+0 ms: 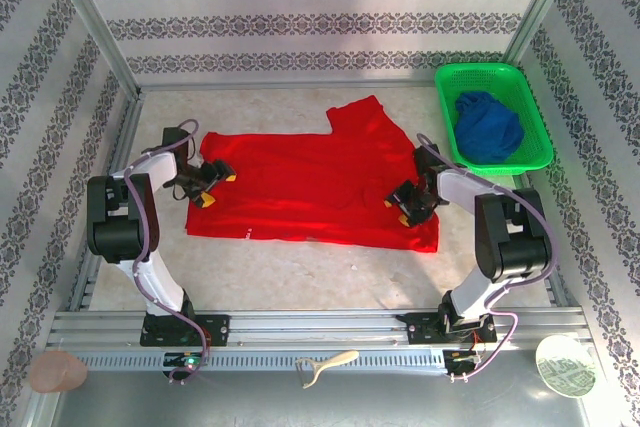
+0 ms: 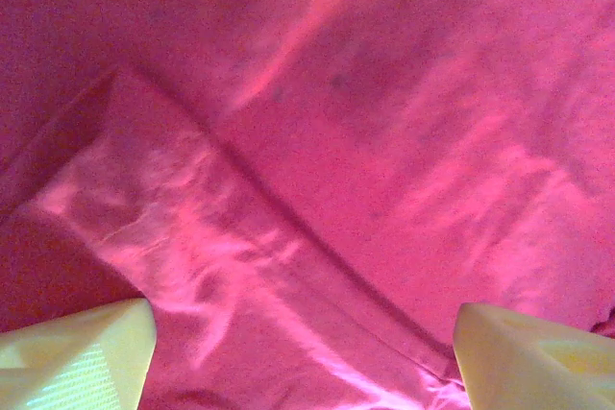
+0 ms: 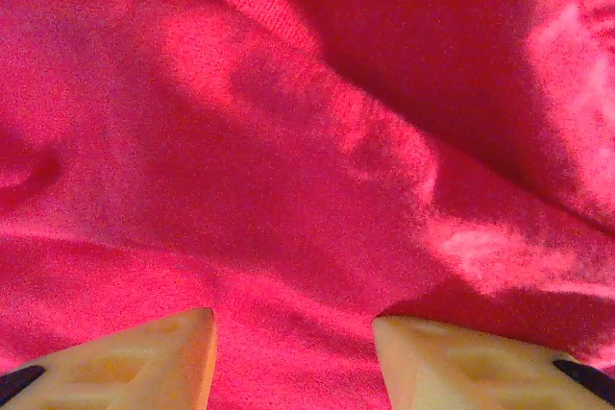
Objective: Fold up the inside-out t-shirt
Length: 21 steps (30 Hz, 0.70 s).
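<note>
The inside-out t-shirt (image 1: 310,187) lies spread flat and plain red in the middle of the table, one sleeve pointing to the far side. My left gripper (image 1: 215,185) hovers low over the shirt's left edge. In the left wrist view it (image 2: 303,352) is open, its yellow fingers (image 2: 86,357) wide apart over a hemmed fold of the red cloth (image 2: 317,160). My right gripper (image 1: 407,204) is over the shirt's right part near the front corner. In the right wrist view it (image 3: 293,352) is open, fingertips (image 3: 144,362) apart above rumpled red cloth (image 3: 288,141), holding nothing.
A green basket (image 1: 480,69) holding a dark blue garment (image 1: 490,127) stands at the back right, beside the shirt's right edge. Patterned walls close in three sides. On the near ledge lie a pinkish disc (image 1: 57,372), a cream tool (image 1: 325,364) and a round lid (image 1: 566,364).
</note>
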Available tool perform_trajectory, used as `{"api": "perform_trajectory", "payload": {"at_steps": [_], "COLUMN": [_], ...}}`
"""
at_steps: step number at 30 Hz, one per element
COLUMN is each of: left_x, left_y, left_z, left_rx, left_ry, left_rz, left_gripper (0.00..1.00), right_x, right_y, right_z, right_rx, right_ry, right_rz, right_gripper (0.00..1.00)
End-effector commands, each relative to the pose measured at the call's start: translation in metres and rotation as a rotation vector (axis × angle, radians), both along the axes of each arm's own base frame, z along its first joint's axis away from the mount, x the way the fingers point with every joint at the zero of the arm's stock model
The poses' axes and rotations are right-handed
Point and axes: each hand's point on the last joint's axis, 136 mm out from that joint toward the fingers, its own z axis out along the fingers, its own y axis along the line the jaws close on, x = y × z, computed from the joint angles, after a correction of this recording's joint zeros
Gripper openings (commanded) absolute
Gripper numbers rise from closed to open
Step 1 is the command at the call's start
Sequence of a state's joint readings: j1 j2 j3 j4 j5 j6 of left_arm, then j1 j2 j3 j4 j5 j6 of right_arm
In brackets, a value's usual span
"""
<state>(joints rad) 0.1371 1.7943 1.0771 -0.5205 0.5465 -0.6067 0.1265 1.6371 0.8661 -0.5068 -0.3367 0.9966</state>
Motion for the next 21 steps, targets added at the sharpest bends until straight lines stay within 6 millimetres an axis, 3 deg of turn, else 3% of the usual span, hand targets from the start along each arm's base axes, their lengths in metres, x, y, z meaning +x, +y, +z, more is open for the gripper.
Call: {"api": "perform_trajectory", "payload": {"at_steps": [1, 6, 9, 12, 15, 17, 21], "left_x": [-0.017, -0.055, -0.058, -0.026, 0.023, 0.056, 0.105], "left_y": [-0.002, 0.002, 0.006, 0.017, 0.029, 0.040, 0.055], "left_z": [-0.009, -0.020, -0.007, 0.033, 0.070, 0.080, 0.078], "left_rx": [0.014, 0.051, 0.071, 0.117, 0.151, 0.181, 0.222], "left_ry": [0.035, 0.132, 0.095, -0.037, -0.154, -0.197, -0.220], "left_rz": [0.017, 0.085, 0.125, 0.124, 0.096, 0.073, -0.007], "left_gripper": [0.81, 0.81, 0.81, 0.82, 0.86, 0.87, 0.86], "right_x": [-0.053, -0.087, -0.080, -0.036, 0.022, 0.066, 0.136], "right_y": [-0.022, -0.033, -0.034, -0.032, -0.028, -0.022, -0.006], "right_z": [-0.021, -0.026, -0.013, 0.029, 0.087, 0.125, 0.161], "right_rx": [-0.092, -0.108, -0.097, -0.081, -0.084, -0.092, -0.127], "right_ry": [0.201, 0.268, 0.213, 0.034, -0.183, -0.303, -0.415], "right_rz": [-0.134, -0.246, -0.256, -0.217, -0.140, -0.059, 0.100], "right_gripper": [0.54, 0.54, 0.54, 0.54, 0.53, 0.53, 0.53]}}
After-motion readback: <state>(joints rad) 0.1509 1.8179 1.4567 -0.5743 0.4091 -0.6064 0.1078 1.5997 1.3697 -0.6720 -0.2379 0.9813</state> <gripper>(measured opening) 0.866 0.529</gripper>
